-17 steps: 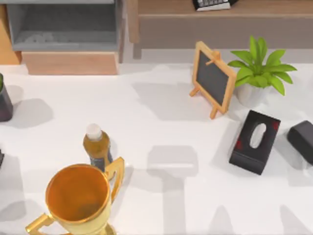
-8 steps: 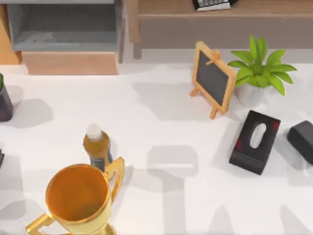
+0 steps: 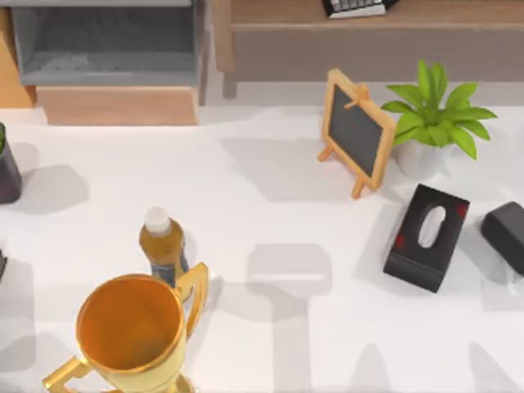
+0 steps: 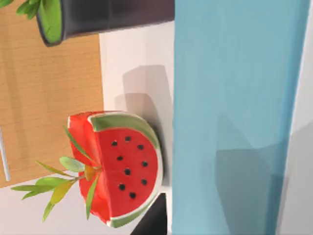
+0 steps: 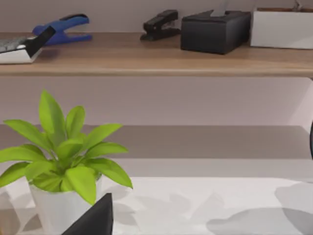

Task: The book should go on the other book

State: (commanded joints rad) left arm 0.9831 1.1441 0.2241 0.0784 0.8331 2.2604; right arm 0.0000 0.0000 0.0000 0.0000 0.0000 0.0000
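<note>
Gripper state, left or right, cannot be told from these views. A broad light-blue flat slab (image 4: 230, 98), possibly the book, stands close before the left wrist camera on the white table (image 3: 270, 205). Its long straight edge runs past a red watermelon-slice planter (image 4: 124, 169) just beside it, with a dark round pot (image 4: 112, 14) near its far end. Which way it faces I cannot tell.

From above, the table holds a gold two-handled trophy cup (image 3: 131, 327) touching an amber white-capped bottle (image 3: 162, 246) in outline. To the right are a wooden-framed chalkboard easel (image 3: 356, 131), a leafy green plant in a white pot (image 3: 430, 123) and a black tissue box (image 3: 427, 237). The right wrist camera faces that plant and a wooden shelf (image 5: 156, 56).
</note>
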